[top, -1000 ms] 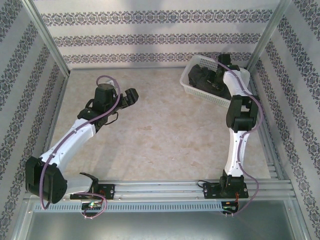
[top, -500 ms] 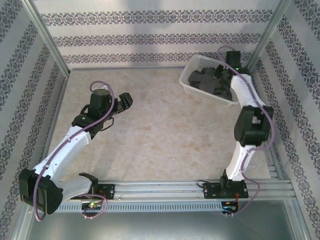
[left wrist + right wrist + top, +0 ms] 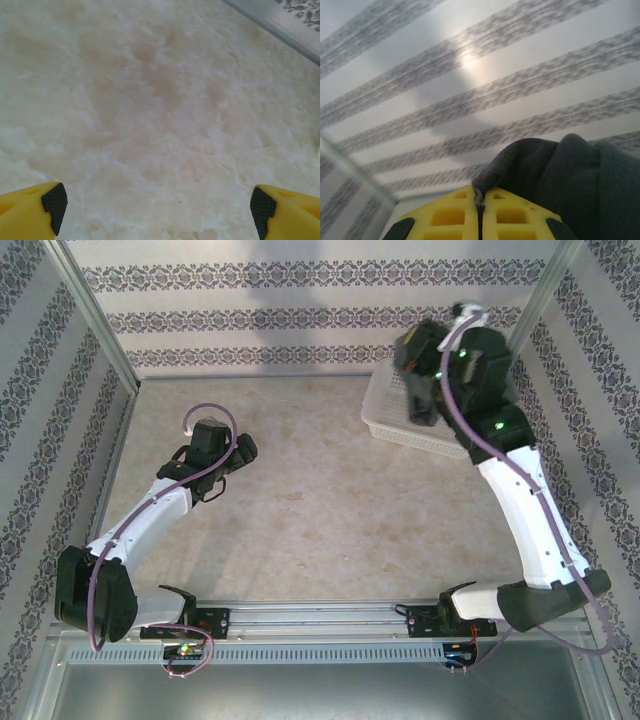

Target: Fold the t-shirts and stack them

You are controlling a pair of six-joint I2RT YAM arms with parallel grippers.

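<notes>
Right gripper (image 3: 480, 200): clenching a dark t-shirt (image 3: 570, 170), holding it high above the white basket (image 3: 385, 425). Left gripper (image 3: 157, 205): gaping wide, hovering over the desk (image 3: 330, 500). Folding and stacking: apparently not yet begun, everything remaining.

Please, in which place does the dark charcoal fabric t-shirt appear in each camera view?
Top external: the dark charcoal fabric t-shirt hangs at upper right, over the white plastic mesh basket.
Right wrist: lower right, pinched by the shut right end effector.
Left wrist: the open left end effector over the pale marbled table.
Shared landmark: the striped patterned wall.
</notes>
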